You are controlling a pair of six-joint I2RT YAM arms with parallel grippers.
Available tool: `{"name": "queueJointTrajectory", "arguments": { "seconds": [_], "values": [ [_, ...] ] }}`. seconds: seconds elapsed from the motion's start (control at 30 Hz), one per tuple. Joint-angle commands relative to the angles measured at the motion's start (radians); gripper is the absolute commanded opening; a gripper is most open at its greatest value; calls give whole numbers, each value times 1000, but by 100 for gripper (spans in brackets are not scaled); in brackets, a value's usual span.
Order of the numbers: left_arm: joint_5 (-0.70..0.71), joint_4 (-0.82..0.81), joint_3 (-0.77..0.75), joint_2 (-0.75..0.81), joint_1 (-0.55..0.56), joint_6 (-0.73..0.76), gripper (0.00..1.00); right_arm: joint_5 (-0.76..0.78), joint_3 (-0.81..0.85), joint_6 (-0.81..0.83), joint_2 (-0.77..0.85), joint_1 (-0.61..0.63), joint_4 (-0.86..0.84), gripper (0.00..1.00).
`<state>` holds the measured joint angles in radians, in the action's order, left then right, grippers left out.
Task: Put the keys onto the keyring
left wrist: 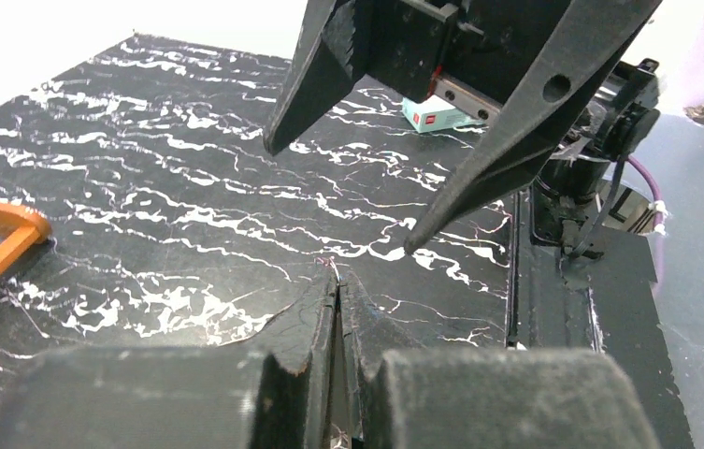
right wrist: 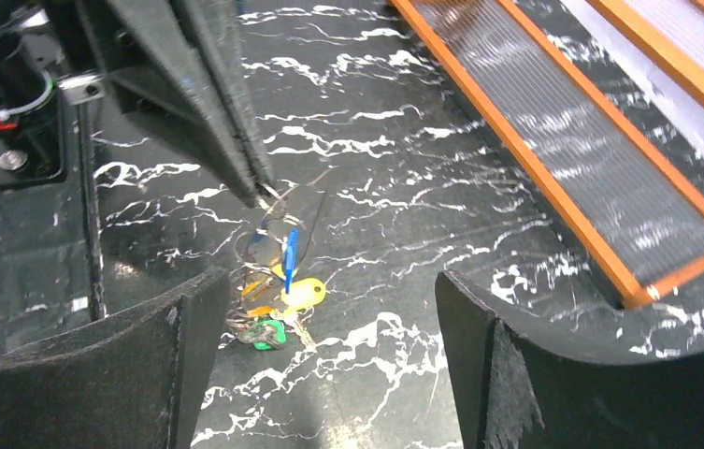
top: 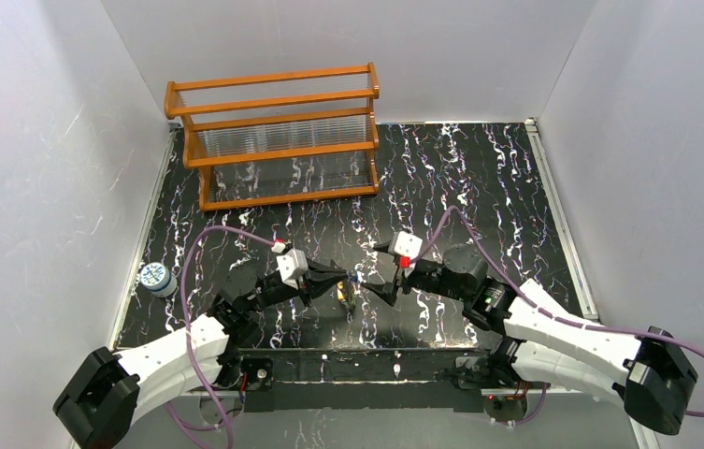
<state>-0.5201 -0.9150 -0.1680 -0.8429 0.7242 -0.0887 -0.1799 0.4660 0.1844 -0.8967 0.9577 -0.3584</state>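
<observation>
Keyring hangs pinched at its top by the pressed-together left gripper, so the seemingly threaded blue, yellow and green keys dangle low over the table, while the right gripper faces them, spread wide and empty.

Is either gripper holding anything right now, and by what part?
The left gripper pinches the keyring at the top of its wire loop, with the keys bunched at its lower end. The right gripper is open, holding nothing.
</observation>
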Motion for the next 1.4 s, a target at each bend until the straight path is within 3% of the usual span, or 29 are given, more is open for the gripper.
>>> {"name": "queueJointTrajectory", "arguments": {
  "seconds": [0.0, 0.33, 0.73, 1.13, 1.37],
  "values": [
    [-85, -108, 13, 38, 6, 62, 0, -173, -28, 108, 24, 5, -202, 88],
    [-168, -215, 33, 52, 9, 73, 0, -322, -9, 174, -13, 6, -240, 40],
    [-184, -256, 23, 37, 15, 51, 0, -387, 21, 230, -72, 6, -196, 49],
    [-186, -273, 18, 15, 18, 46, 0, -351, 25, 213, -30, 5, -220, 50],
    [-186, -278, 19, 17, 20, 37, 0, -370, 40, 216, -51, 5, -212, 38]
  ]
}}
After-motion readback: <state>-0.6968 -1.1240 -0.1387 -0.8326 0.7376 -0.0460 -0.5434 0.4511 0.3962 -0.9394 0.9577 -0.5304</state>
